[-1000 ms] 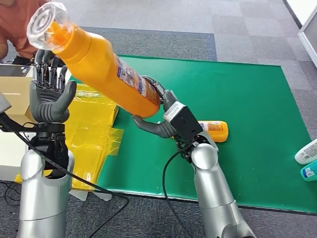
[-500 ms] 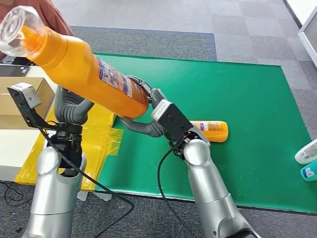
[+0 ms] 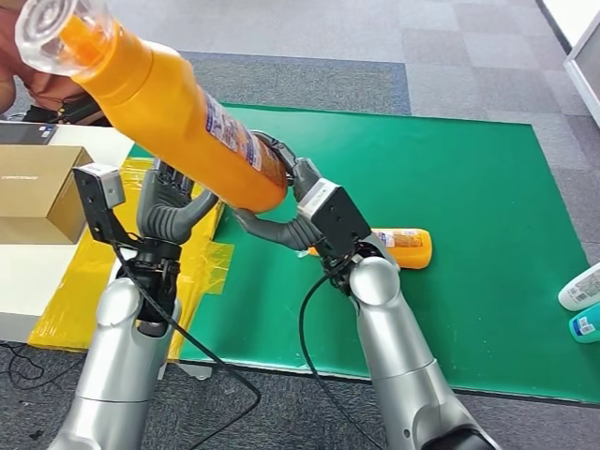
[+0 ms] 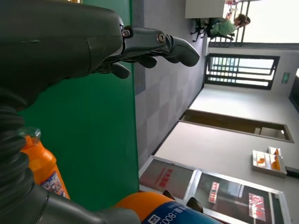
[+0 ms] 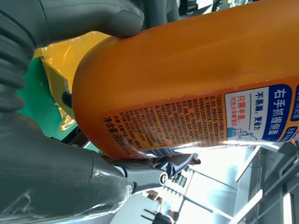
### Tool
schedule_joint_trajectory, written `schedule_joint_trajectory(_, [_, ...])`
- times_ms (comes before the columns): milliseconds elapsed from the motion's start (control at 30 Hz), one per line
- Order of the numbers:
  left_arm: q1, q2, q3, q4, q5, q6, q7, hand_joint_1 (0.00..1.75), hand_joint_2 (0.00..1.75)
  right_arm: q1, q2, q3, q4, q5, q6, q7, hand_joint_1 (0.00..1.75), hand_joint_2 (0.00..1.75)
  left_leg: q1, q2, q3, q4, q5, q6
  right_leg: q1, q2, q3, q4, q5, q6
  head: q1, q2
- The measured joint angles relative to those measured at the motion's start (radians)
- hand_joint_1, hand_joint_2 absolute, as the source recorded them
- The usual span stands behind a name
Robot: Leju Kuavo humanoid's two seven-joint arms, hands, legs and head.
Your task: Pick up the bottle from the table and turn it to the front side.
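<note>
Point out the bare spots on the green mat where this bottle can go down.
Green mat is bare across its far half and between the lying orange bottle and the white and teal bottles at the right edge. Crowded near the yellow bags, where the left hand hovers.

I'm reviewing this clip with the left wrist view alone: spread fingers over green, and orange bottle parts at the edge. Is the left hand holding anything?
Observer: No. The head view shows the left hand with fingers apart, close under the orange bottle. I cannot tell whether it touches the bottle.
Operator: Then what carries the bottle?
Observer: The right hand grips its base end, holding it tilted above the green mat, clear cap highest.
Operator: Is there print on it?
Observer: Yes. The right wrist view shows a text label facing that camera.
</note>
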Motion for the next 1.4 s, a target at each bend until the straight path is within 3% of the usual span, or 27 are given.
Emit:
schedule_joint_trajectory(367, [-0.028,0.008,-0.029,0.067,-0.014,-0.003,-0.005,0.00,1.75,-0.006,-0.008,-0.002,0.007,-0.016,0.002,-0.007,1.75,1.75,0.000,0.000,0.000,0.000,0.000,0.000,0.000,0.000,0.000,0.000,0.000,0.000,0.000,0.000])
schedule_joint_trajectory(1167, [-0.052,0.009,-0.050,0.070,-0.046,0.011,-0.005,0.00,1.75,-0.007,-0.008,-0.002,0.007,-0.049,0.005,-0.011,1.75,1.75,0.000,0.000,0.000,0.000,0.000,0.000,0.000,0.000,0.000,0.000,0.000,0.000,0.000,0.000])
schedule_joint_trajectory(1400, [-0.054,0.018,-0.049,-0.005,-0.053,0.053,-0.021,0.00,1.75,-0.006,-0.008,0.005,0.003,-0.054,0.004,-0.012,1.75,1.75,0.000,0.000,0.000,0.000,0.000,0.000,0.000,0.000,0.000,0.000,0.000,0.000,0.000,0.000])
